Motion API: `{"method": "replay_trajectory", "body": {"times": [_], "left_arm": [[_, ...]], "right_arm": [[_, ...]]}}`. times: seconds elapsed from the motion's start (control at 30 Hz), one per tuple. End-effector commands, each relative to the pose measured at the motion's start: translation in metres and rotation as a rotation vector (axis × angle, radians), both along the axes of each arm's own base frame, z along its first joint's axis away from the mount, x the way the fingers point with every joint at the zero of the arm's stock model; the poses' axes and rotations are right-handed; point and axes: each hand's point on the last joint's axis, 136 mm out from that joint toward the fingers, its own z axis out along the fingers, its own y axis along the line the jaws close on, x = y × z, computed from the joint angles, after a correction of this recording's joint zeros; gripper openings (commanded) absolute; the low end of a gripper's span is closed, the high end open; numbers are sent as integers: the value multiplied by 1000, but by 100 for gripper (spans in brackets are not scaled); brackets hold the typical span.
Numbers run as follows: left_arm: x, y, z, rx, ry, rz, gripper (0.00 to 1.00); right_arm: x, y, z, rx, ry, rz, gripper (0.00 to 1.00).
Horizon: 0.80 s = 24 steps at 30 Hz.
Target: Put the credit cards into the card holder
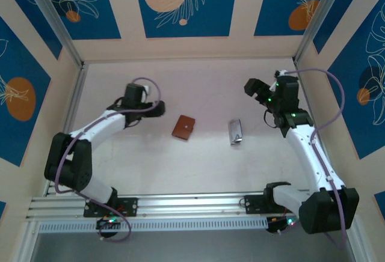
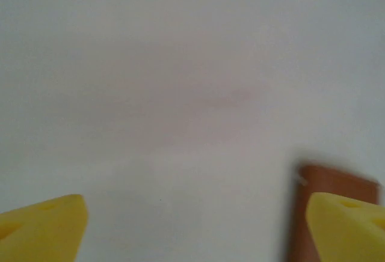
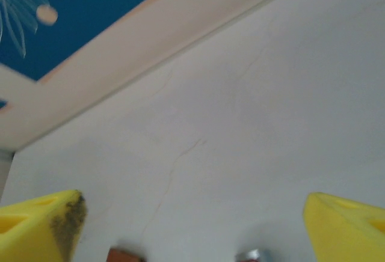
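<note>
**Task at its outset; nothing is stowed yet.** The left gripper [image 1: 157, 107] hangs just left of, and slightly beyond, the small flat reddish-brown leather-look folding card holder [image 1: 183, 127]. Its yellow fingers [image 2: 42, 226] are spread wide and empty, and its wrist view catches a corner of the holder beside one finger. The holder lies flat and appears closed. To the holder's right, well apart from it, lie the thin silvery-grey plastic credit cards [image 1: 235, 131] in a small pile, their number not discernible; none is in the holder. Farther right of the holder and beyond the cards, the right gripper [image 1: 251, 88] is likewise released, jaws wide, holding nothing. Left to do, by this reading: open the holder, lift each card, slide it in. Around the holder the matt pinkish-white table [image 1: 120, 166] shows faint hairline marks. Cream walls [image 1: 126, 45] with blue panels, orange discs and leaf outlines stand beyond and to either side of the holder. An aluminium rail [image 1: 192, 202] carrying the arm bases runs on its near side.
</note>
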Motion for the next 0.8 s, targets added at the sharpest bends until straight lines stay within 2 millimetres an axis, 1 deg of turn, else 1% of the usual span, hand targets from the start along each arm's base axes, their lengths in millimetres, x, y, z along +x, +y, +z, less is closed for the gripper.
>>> {"method": "replay_trajectory", "body": {"times": [0.0,0.03,0.07,0.13,0.17,0.23,0.3,0.37,0.43,0.53,0.7,0.77], "left_arm": [[-22,-47,-6,-194,143,-85,76],[-24,-55,-11,-220,164,-93,68],[-26,-60,-17,-235,181,-97,64],[-31,-69,-34,-249,220,-103,50],[-33,-73,-40,-251,238,-110,45],[-39,-84,-54,-262,271,-136,39],[-43,-95,-60,-272,288,-168,34],[-47,-103,-64,-268,292,-192,32],[-50,-103,-74,-255,308,-179,30],[-58,-104,-83,-270,325,-174,25],[-75,-110,-97,-251,345,-179,23],[-79,-112,-102,-261,348,-170,21]], "right_arm": [[-16,31,-29,-85,170,91,84],[-17,45,-34,-93,199,129,79],[-17,56,-39,-95,226,160,75],[-18,82,-51,-88,276,241,65],[-18,91,-56,-92,293,263,62],[-18,109,-67,-99,332,312,55],[-20,127,-73,-93,354,364,51],[-22,143,-79,-93,372,407,50],[-23,157,-84,-96,387,445,49],[-25,173,-96,-117,430,487,45],[-26,192,-120,-201,496,521,38],[-26,197,-130,-239,515,527,37]]}}
